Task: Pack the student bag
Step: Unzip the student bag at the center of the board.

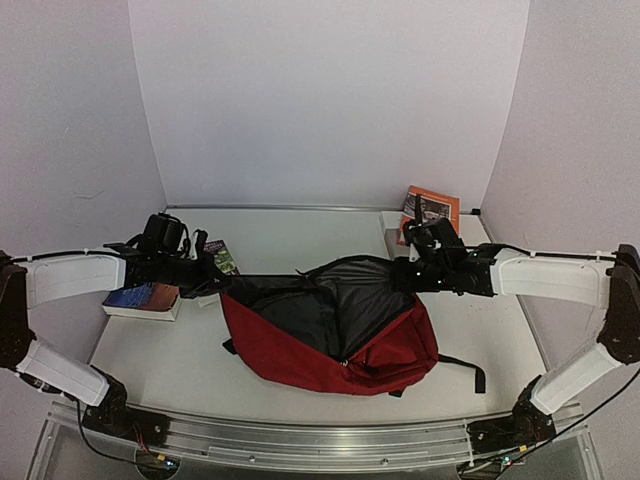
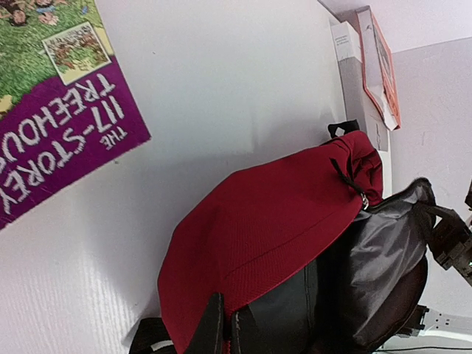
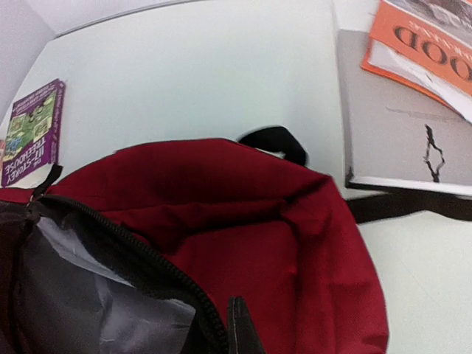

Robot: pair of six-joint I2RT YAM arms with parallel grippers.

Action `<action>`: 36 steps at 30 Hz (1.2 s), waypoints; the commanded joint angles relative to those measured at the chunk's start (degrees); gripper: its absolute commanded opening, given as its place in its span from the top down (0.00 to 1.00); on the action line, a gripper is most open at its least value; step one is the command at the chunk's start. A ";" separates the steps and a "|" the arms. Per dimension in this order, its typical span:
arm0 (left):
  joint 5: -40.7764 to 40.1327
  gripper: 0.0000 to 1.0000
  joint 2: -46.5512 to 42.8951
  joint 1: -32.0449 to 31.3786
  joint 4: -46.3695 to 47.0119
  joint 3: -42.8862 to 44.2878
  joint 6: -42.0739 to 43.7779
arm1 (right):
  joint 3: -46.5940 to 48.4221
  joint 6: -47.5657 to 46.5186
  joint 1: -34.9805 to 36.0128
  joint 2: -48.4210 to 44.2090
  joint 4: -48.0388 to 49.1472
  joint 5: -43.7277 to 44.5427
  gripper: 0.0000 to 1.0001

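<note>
the student bag point(image 1: 330, 335), a dark red backpack with grey lining, is laid on the white table point(image 1: 200, 360) between the two claws, its unzipped mouth pulled wide and turned upward. the left claw point(image 2: 227, 333) is seen closed, its fingers pinched on the red fabric at the bag's rim, and the rest of the bag is spread out ahead of it. the right claw point(image 3: 237, 330) is closed at the opposite rim, right on the black zipper edge; both of its fingers are shown in the wrist view. from above, the rim is seen drawn taut from claw to claw. a purple "117-storey treehouse" book point(image 2: 51, 125) is laid flat just beyond the left claw, apart from the bag. a blue-covered book point(image 1: 143, 300) is partly hidden under the left arm. beyond the right claw an orange book point(image 3: 424, 40) is stacked on a grey book point(image 3: 398, 125), and a black strap point(image 3: 413, 206) is stretched along the grey book's near edge.
</note>
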 commanded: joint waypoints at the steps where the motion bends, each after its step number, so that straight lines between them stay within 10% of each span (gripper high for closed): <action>1: -2.96 1.00 1.10 6.41 -0.22 1.57 3.41 | -4.15 4.78 -7.09 -2.66 -3.87 4.41 1.00; 11: 5.55 1.00 9.83 7.90 7.62 4.44 5.84 | -7.75 7.61 -10.18 1.93 1.47 -1.59 1.00; 14: 8.45 0.95 11.71 7.91 8.84 4.20 5.68 | -9.03 7.76 -10.12 2.16 4.91 -5.49 0.87; 28: 7.15 0.20 -4.75 7.87 3.00 -0.86 1.82 | -7.75 7.74 -10.16 -9.34 3.99 -13.80 0.03; 36: 6.13 0.09 -12.27 7.89 -4.85 0.32 1.21 | 0.15 6.87 -12.42 -13.78 -3.84 -9.49 0.02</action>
